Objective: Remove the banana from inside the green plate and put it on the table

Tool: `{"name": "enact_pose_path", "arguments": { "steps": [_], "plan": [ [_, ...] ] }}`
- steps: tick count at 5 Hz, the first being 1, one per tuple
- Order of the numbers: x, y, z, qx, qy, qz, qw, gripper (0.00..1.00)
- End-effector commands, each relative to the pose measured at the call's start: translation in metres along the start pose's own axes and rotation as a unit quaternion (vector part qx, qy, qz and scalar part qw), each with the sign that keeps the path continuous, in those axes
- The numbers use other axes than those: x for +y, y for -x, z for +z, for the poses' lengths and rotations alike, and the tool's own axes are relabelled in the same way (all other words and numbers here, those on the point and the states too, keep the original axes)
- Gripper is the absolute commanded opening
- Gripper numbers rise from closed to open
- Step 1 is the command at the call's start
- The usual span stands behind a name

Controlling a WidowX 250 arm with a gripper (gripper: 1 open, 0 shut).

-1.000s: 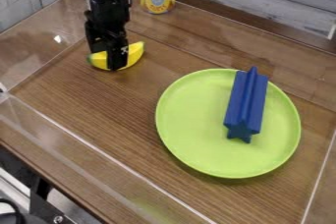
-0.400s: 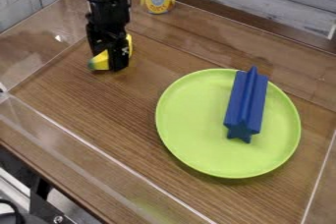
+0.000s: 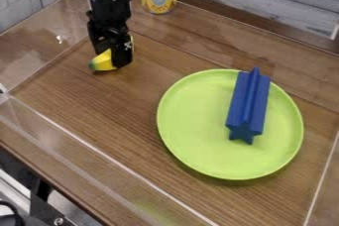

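Yellow banana [image 3: 103, 61] on the table [image 3: 79, 131], well clear of the green plate [image 3: 199, 121], held between closed gripper [image 3: 111, 56] jaws.

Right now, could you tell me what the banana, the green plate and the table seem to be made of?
Banana: probably smooth plastic, mostly yellow with a green tip. Green plate: likely plastic, even lime colour, slightly glossy. Table: wood or wood-look laminate, brown grain lines with a soft sheen.

Your black robot arm's gripper [image 3: 111, 52] points straight down near the tabletop, its jaws closed on the banana.
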State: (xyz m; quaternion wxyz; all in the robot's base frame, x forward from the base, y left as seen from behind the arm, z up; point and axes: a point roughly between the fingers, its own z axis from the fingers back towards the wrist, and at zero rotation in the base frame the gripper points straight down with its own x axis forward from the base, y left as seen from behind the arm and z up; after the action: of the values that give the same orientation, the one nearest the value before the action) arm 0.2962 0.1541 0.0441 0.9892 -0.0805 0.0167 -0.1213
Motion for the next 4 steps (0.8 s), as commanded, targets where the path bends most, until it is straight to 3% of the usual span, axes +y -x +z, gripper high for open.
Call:
{"name": "enact_pose_path", "arguments": {
  "steps": [1, 4],
  "plan": [
    [0.001, -0.006, 0.044, -0.047, -0.032, 0.002, 0.9984, 1.0],
    [0.003, -0.012, 0.067, -0.078, -0.018, 0.004, 0.9968, 1.0]
  ]
}}
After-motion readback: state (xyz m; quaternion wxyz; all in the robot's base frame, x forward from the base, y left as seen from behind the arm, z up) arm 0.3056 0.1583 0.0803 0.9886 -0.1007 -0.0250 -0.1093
